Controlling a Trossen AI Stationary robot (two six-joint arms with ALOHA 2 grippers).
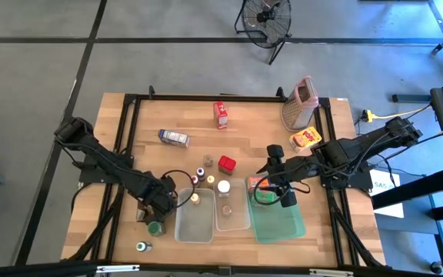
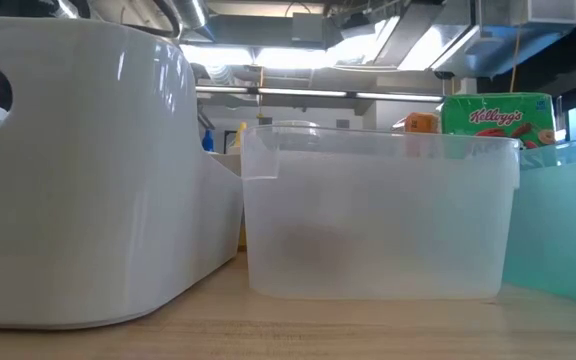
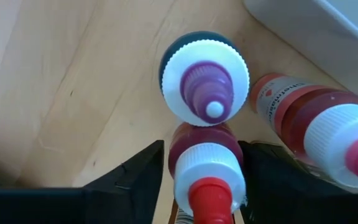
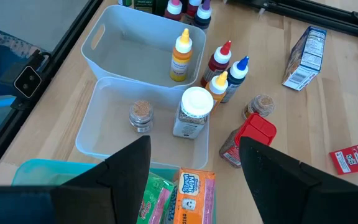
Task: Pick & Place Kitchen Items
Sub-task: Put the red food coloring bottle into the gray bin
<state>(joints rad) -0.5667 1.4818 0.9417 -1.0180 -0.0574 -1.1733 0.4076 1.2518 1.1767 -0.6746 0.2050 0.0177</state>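
Wood, pale and bare, is what your table (image 1: 129, 154) shows at its left edge, where two green-capped jars (image 1: 154, 228) stand apart from the rest, not yet sorted. Just beside them your left gripper (image 3: 201, 180) is down low over a cluster of bottles next to the left tub (image 1: 194, 223). Its fingers are apart, one on each side of the red-tip bottle (image 3: 207, 165), with a sliver of gap on one side, so I judge it a grasp being set up and not yet a clamp. The purple-tip bottle (image 3: 205, 87) stands just beyond it and a third bottle (image 3: 309, 121) stands alongside, so watch that you don't knock either. Further right, the second tub (image 4: 95, 134) already holds a small jar (image 4: 141, 116) and a white-capped jar (image 4: 193, 112); more bottles and a red carton (image 4: 248, 140) wait on the wood behind it. Your right gripper (image 4: 194, 144) hangs over the green tray (image 1: 283, 227), fingers wide with nothing between them, cartons lying below, probably waiting its turn. Well in from the far edge a blue carton (image 1: 174, 138) lies flat and the grater (image 1: 300, 104) sits at the far right corner. Beyond the table you have grey floor and a fan (image 1: 266, 19).
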